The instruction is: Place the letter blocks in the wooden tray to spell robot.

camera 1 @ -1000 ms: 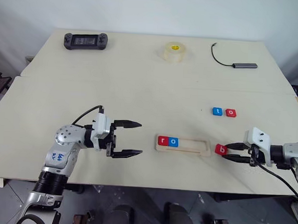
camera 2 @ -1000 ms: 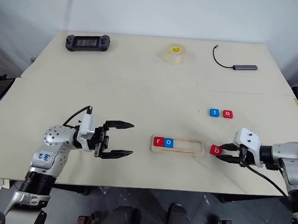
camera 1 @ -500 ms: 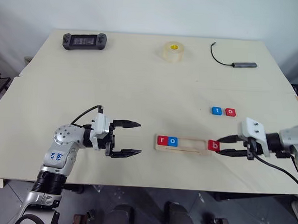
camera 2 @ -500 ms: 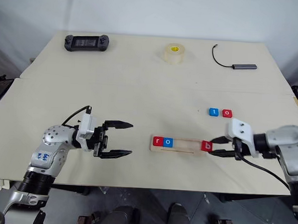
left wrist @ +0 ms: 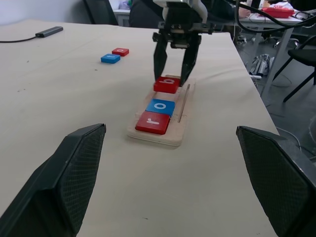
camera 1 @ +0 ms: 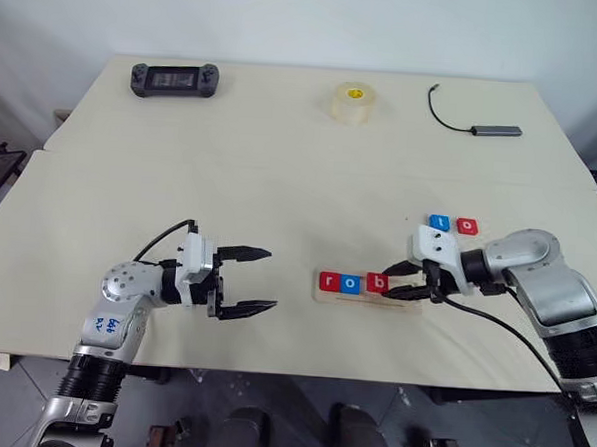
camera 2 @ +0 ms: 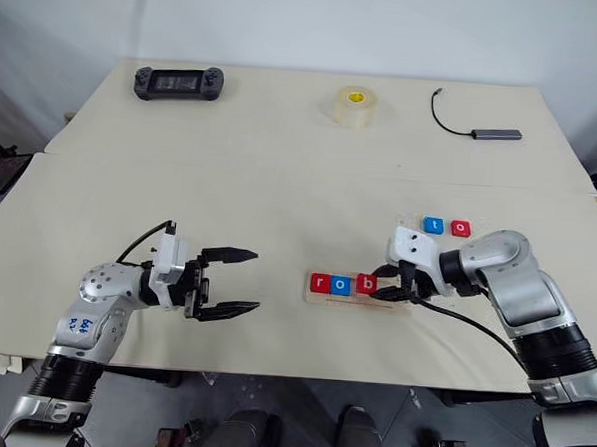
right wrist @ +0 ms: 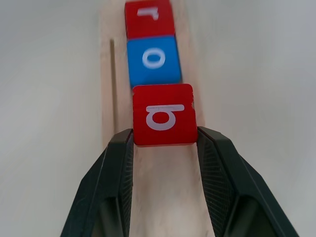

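The left hand hovers near the worktop's front edge, fingers spread wide apart, pointing toward the right hand, which angles downward with both fingers clamped on a block.

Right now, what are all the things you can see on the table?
Tray: one, pale wood, near edge of the table.
Blocks in tray: two; red r, blue o, side by side from its left end.
Loose blocks: two; blue t, red o, behind the tray.
Controller: one, black, far left.
Tape roll: one, yellowish, far middle.
Cable with adapter: one, dark, far right.
Left tool: black, open, holding nothing.
Right tool: black, closed on the red b, above the tray.
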{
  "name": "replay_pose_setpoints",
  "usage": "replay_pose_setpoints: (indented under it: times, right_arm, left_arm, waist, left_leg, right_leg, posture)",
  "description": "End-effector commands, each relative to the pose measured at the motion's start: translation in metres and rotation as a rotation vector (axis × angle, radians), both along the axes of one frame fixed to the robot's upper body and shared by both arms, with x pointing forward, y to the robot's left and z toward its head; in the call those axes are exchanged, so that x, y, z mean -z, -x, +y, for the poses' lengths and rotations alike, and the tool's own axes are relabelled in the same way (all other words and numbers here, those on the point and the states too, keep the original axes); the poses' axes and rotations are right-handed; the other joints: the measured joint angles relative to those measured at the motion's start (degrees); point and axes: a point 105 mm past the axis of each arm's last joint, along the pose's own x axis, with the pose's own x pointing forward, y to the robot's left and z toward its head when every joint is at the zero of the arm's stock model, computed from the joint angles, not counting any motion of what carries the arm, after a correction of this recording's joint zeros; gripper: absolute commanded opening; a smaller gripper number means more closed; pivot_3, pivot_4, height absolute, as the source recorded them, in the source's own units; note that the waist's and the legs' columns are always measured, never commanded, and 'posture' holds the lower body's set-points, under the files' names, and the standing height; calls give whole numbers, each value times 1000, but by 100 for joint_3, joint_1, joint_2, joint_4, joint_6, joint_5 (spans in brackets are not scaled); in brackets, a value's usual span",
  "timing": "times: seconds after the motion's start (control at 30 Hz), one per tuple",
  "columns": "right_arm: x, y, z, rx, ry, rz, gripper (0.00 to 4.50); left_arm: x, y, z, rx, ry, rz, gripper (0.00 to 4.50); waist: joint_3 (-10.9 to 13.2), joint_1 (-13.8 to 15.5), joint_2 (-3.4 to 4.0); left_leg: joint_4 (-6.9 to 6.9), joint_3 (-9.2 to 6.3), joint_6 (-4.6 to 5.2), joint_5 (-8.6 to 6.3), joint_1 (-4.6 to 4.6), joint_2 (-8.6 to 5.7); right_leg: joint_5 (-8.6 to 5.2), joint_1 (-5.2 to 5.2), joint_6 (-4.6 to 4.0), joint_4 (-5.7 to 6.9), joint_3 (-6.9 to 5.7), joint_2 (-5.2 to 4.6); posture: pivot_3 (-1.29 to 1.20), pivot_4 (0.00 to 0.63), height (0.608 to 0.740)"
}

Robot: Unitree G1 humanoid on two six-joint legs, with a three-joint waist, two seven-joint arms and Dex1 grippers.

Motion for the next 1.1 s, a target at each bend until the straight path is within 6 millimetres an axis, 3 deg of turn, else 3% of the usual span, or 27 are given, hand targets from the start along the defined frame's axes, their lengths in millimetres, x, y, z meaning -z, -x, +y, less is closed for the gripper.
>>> replay_pose_setpoints:
  times: [0.03, 0.33, 0.6, 0.67, 0.93, 1.1]
  right_arm:
    - [-3, -1, 3, -9, 4, -18, 1463]
    - [1, -4, 3, 1, 19, -16, 1463]
    - [-7, 0, 4, 4, -17, -18, 4172]
    - [-11, 1, 0, 18, -27, -36, 4442]
    - [-26, 24, -45, 190, -145, -158, 4442]
    - [-26, 43, -100, 548, -219, -280, 4442]
  left_arm:
    - [-2, 0, 5, -16, 6, -24, 4500]
    - [0, 2, 3, -11, 10, -23, 4500]
    - [3, 3, 3, -13, 14, -19, 4500]
    - [3, 3, 3, -12, 13, -19, 4500]
    - [2, 1, -1, -5, 13, -25, 4500]
    - [2, -3, -3, -8, 16, -19, 4500]
  waist:
    - [0, -2, 0]
    - [0, -10, 0]
    - [0, -11, 0]
    - [0, -6, 0]
    - [0, 96, 0]
    - [0, 152, 0]
  left_leg:
    - [0, 0, 0, 0, 0, -1]
    - [0, 1, 0, 0, 0, 0]
    - [0, 2, 0, 0, 0, 0]
    - [0, 1, 0, 0, 0, 0]
    - [-2, 0, 1, -1, 0, -1]
    - [-2, 3, 1, -1, 1, 0]
  right_leg:
    - [0, 0, 0, 0, 0, -1]
    - [0, -1, 0, 1, 0, 0]
    - [0, -1, 0, 2, 1, 0]
    - [0, -1, 0, 2, 1, 0]
    - [0, 3, 0, -2, -2, 0]
    - [0, 4, 0, 1, 1, 0]
  posture:
    - [0, 150, 740]
    - [0, 150, 740]
    - [0, 150, 740]
    - [0, 150, 740]
    - [0, 150, 740]
    - [0, 150, 740]
